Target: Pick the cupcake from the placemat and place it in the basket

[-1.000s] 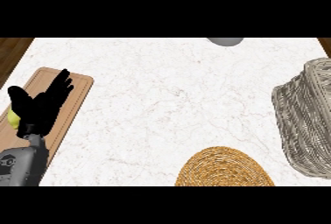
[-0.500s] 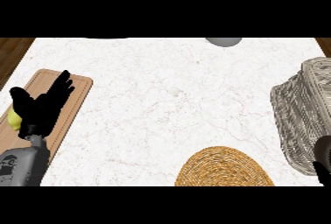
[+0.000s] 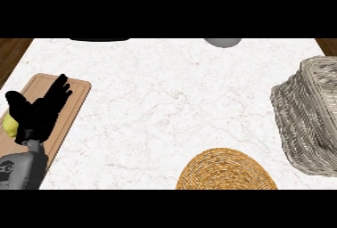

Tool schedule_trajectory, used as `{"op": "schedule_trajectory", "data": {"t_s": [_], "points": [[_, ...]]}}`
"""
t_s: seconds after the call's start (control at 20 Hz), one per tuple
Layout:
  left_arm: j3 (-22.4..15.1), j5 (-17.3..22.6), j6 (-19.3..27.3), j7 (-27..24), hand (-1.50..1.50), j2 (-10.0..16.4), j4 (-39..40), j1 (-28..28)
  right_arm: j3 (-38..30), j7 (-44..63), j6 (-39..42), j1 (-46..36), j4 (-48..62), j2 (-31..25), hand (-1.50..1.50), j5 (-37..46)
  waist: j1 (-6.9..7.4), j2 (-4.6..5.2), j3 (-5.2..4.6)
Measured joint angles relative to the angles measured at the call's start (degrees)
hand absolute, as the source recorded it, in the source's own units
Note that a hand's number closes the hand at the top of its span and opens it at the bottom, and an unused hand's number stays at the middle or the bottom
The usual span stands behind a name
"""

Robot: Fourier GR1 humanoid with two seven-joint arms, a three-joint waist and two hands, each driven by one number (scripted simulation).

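While my left hand (image 3: 37, 115) is resting with fingers apart, well left of the placemat (image 3: 227, 171), I'm seeing no cupcake there.

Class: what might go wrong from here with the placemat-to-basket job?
1. The visible part of the placemat bears nothing to pick; a reach there may find nothing.
2. The left hand is open over the cutting board, across the counter from the basket, so any carry would likely be long.
3. It might nudge the yellow item beside it.

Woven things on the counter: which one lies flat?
The golden round placemat at the lower edge; the grey basket at the right stands tall, with walls.
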Motion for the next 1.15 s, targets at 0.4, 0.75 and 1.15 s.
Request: {"op": "schedule_trajectory", "data": {"t_s": [0.4, 0.75, 1.15], "points": [[0.6, -0.1, -0.1, 0.0, 0.0, 0.3, -0.1, 0.5, -10.2, 3.1, 1.6, -7.3, 9.0, 0.6, -1.5, -11.4, -0.52, -0.09, -0.01], [1.1, 0.1, -0.2, -0.3, 0.0, 0.4, -0.2, 1.0, -24.6, 1.1, 13.2, -6.5, 25.3, -5.7, -1.5, -24.3, -1.14, -0.18, 0.04], [0.9, 0.3, -0.4, 0.2, 0.0, 0.2, -1.2, 1.2, -32.2, -8.9, 35.8, -1.4, 50.2, -17.7, -1.5, -27.8, -0.92, -0.09, 0.18]]}}
